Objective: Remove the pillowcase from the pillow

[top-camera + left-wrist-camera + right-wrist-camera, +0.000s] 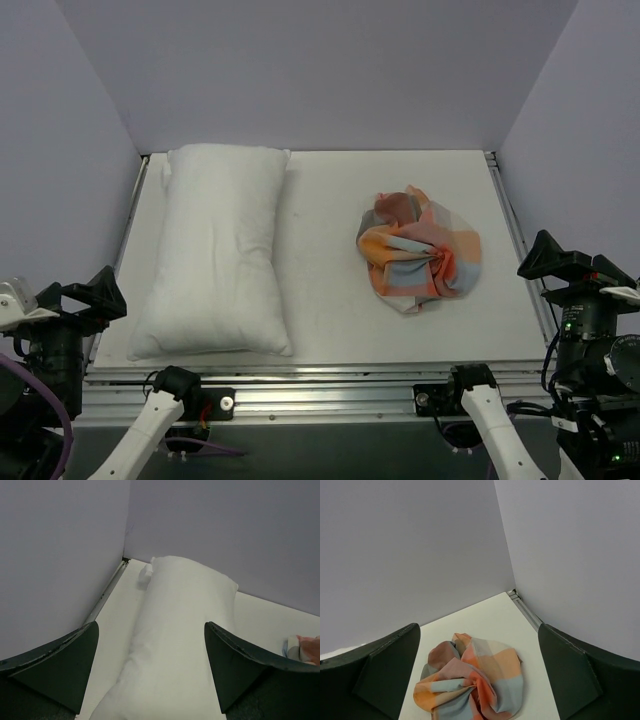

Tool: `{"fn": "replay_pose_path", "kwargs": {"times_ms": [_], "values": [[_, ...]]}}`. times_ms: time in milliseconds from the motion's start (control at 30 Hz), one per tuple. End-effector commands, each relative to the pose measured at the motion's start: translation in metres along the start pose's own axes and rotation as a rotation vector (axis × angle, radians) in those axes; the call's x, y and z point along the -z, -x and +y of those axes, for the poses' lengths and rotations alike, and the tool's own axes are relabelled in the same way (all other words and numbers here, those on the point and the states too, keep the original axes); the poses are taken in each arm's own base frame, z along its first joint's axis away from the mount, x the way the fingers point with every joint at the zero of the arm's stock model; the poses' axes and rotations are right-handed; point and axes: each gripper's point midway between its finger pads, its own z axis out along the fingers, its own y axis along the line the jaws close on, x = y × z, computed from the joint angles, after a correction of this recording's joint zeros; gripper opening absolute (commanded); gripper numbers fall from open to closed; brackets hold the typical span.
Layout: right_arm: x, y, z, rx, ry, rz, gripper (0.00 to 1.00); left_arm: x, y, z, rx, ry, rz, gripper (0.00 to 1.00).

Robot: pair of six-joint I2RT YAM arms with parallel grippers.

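Observation:
The bare white pillow lies lengthwise on the left of the table; the left wrist view shows it running away between my open fingers. The checked pillowcase lies crumpled in a heap right of centre, apart from the pillow; it also shows in the right wrist view. My left gripper is pulled back off the table's left near corner, open and empty. My right gripper is pulled back off the right edge, open and empty.
Lilac walls enclose the table at the back and both sides. A metal rail runs along the near edge, with both arm bases behind it. A small white tag sticks out at the pillow's far end.

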Motion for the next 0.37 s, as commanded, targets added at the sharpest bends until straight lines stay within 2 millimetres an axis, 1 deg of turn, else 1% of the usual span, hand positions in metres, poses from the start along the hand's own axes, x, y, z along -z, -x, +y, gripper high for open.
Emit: {"fn": "replay_pose_path", "kwargs": {"times_ms": [0,233,333], "values": [[-0.002,0.010,-0.001,-0.006,-0.004,-0.054,1.00,0.002,-0.005,-0.001,0.015,-0.009,0.011,0.94],[-0.006,0.003,-0.003,-0.006,-0.013,-0.053,1.00,-0.002,-0.014,-0.001,0.011,0.002,0.031,0.94],[-0.008,-0.001,-0.003,-0.002,-0.016,-0.052,1.00,-0.007,-0.020,-0.006,0.010,-0.009,0.049,0.94]]}}
